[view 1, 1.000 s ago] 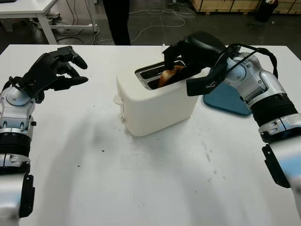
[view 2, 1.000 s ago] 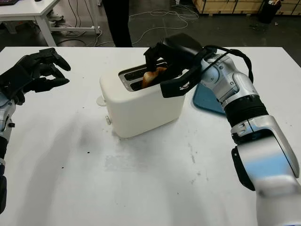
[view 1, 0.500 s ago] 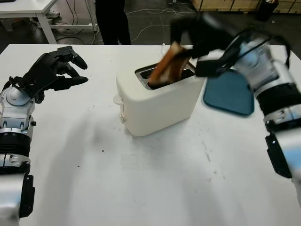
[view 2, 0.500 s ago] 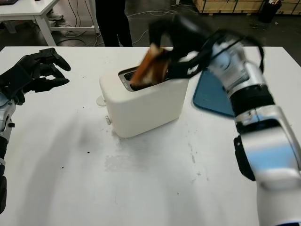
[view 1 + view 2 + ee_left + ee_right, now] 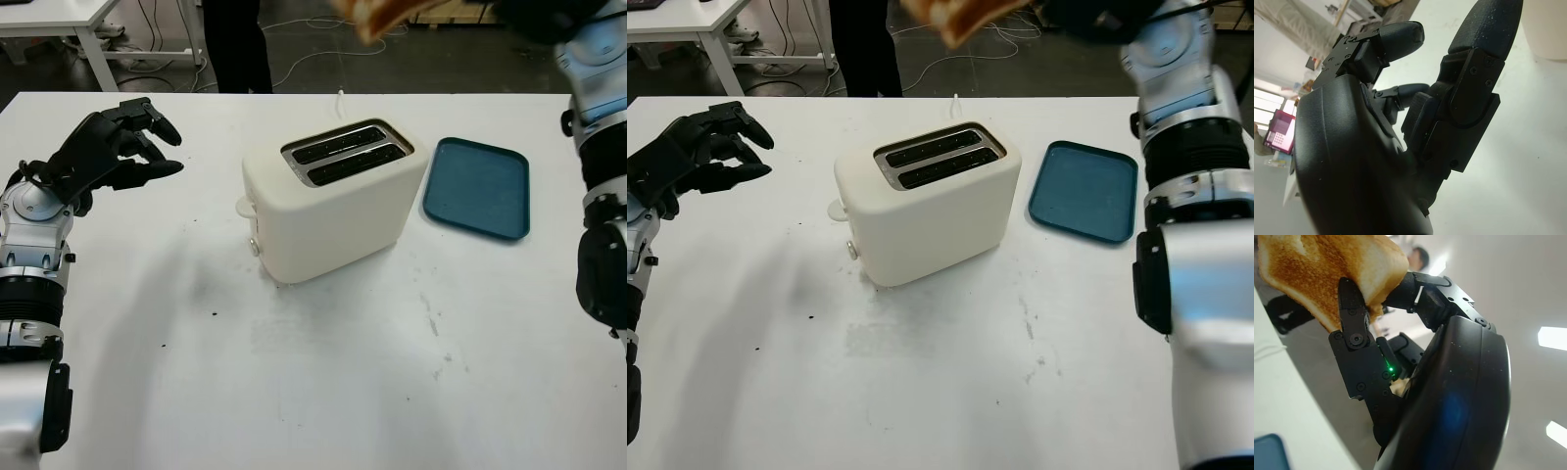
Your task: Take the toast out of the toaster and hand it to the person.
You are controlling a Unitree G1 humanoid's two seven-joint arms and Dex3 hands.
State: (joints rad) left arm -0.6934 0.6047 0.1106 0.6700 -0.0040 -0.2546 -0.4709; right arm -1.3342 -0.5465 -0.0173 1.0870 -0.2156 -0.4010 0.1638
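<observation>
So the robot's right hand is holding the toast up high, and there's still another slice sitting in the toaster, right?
Not quite. The right hand does hold the toast up high, but the left eye view shows both slots of the toaster empty.

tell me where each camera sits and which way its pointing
Left eye view: on the head, looking down at the table; white toaster, blue tray, open left hand.
Right eye view: same head, slightly aside; shares the toaster, tray and toast raised at the top edge.
Left wrist view: at the left wrist, looking past the hand's black fingers to the table.
Right wrist view: at the right wrist, facing the right hand gripping the toast.
</observation>
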